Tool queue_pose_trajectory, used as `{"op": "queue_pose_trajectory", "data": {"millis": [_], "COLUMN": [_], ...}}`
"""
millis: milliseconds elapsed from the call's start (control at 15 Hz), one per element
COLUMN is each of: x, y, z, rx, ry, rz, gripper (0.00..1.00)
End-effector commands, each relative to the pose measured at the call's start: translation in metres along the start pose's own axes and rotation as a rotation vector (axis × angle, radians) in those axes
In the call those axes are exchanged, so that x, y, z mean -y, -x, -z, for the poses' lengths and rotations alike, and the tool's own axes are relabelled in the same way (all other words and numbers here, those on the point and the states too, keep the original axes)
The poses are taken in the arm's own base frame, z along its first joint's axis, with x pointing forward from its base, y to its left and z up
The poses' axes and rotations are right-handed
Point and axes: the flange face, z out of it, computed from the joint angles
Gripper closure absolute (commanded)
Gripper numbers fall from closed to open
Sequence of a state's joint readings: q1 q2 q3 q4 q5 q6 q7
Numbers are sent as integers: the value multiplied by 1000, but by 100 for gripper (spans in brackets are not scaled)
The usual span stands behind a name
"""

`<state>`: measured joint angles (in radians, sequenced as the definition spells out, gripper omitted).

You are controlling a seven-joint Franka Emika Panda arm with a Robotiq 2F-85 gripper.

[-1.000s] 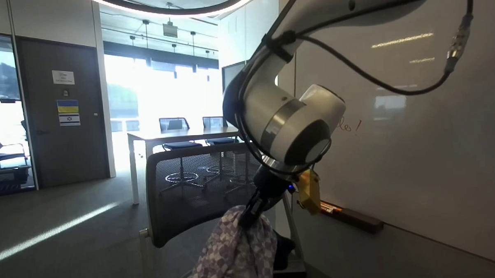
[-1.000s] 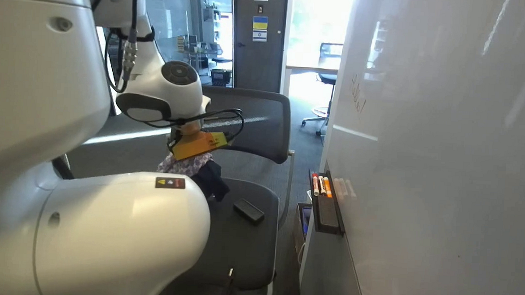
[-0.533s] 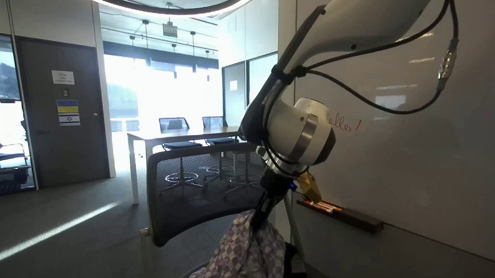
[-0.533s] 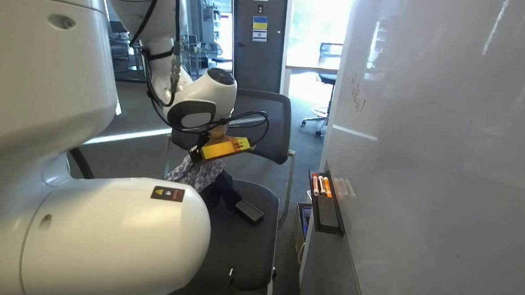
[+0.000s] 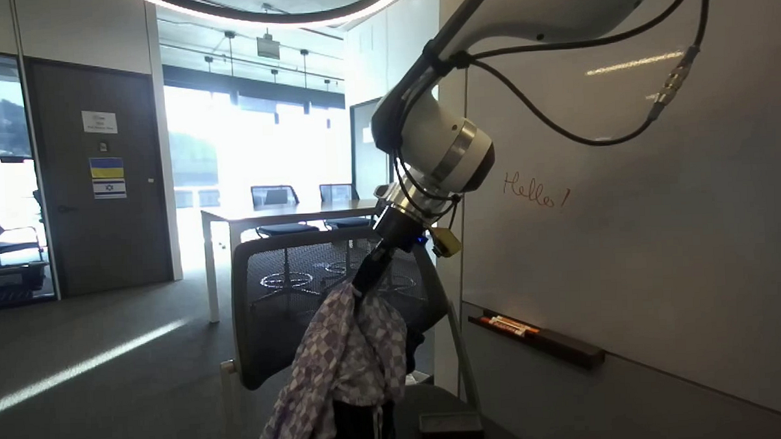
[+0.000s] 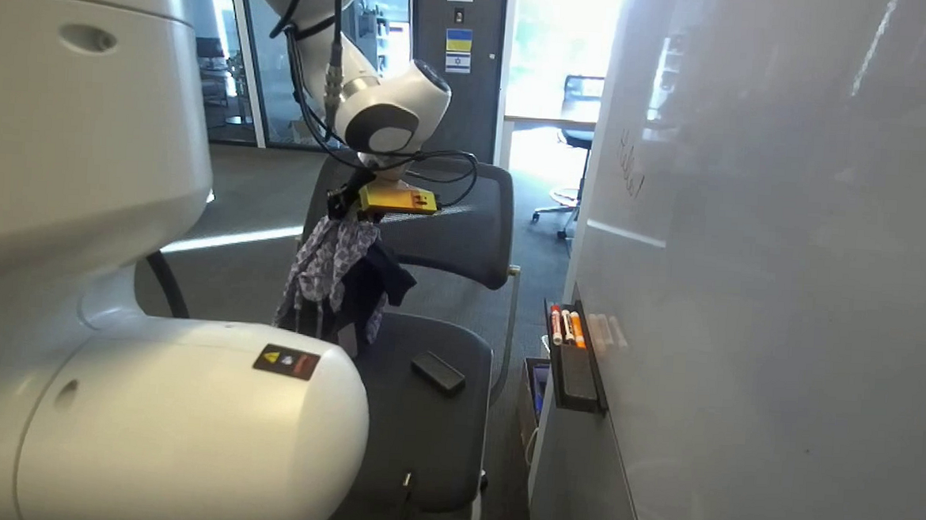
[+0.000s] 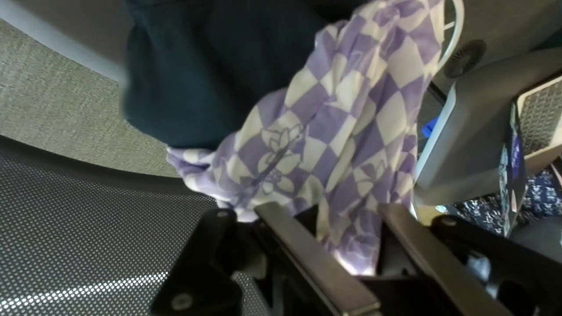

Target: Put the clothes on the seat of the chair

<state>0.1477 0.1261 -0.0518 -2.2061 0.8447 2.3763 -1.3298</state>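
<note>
My gripper is shut on a bunch of purple-and-white checked cloth. It shows in both exterior views point(image 5: 362, 290) point(image 6: 348, 213) and in the wrist view point(image 7: 330, 213). The checked cloth point(image 5: 343, 357) hangs down from the fingers, joined by dark cloth point(image 6: 373, 283) that also shows in the wrist view point(image 7: 210, 74). The clothes hang in front of the chair's mesh backrest point(image 6: 456, 236), by the rear of the dark chair seat point(image 6: 430, 440). Their lower end is partly hidden behind the arm in an exterior view, so I cannot tell whether it touches the seat.
A black block like an eraser point(image 6: 439, 372) lies on the seat. A whiteboard point(image 6: 764, 268) with a marker tray point(image 6: 580, 377) stands beside the chair. The backrest point(image 7: 88, 228) is close to the gripper. A table point(image 5: 286, 213) and more chairs stand behind.
The gripper first shifts toward the whiteboard, then rises with the clothes in its grip. The clothes now hang longer and higher, and more of the seat and eraser shows.
</note>
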Motion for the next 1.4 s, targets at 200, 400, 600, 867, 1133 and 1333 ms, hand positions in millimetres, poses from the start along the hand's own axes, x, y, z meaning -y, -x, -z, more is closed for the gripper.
{"op": "queue_pose_trajectory", "data": {"millis": [200, 400, 600, 867, 1133, 1333], "x": [-6, 2, 15, 45, 47, 58], "y": [-32, -31, -25, -27, -31, -31], "z": [20, 37, 61, 96, 101, 110], "rx": [-27, 67, 193, 324, 353, 357], "ry": [-62, 67, 177, 302, 304, 316], "rz": [-48, -94, -134, -235, -264, -279], "gripper": [38, 15, 0, 0, 1, 0]}}
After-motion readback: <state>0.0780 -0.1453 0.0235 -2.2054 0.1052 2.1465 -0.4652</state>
